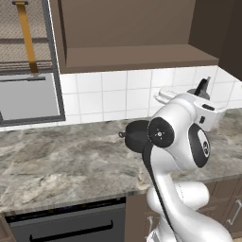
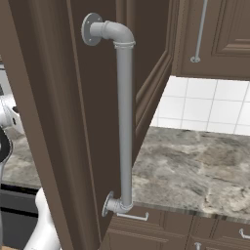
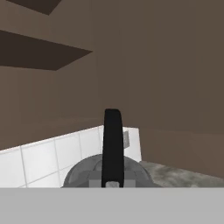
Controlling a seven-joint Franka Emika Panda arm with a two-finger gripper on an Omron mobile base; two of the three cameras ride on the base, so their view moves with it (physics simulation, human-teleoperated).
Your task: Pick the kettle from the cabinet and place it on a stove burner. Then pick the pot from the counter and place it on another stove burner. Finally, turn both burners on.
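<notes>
The gripper is pinched shut on the kettle's [image 3: 107, 171] black handle, near the white tiles [image 3: 39, 159]. The pot [image 1: 136, 135] sits on the bench [image 1: 61, 160] behind the arm.

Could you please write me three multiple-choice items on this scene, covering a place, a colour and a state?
1. Where is the pot?
A. cabinet shelf
B. counter
C. stove burner

2. What colour is the kettle's handle?
A. black
B. red
C. white

3. How is the gripper?
A. open over the pot
B. open and empty
C. shut on the kettle

Answers:
1. B: the pot sits on the counter behind the arm.
2. A: the kettle has a black handle.
3. C: the gripper is closed at that handle.
</notes>
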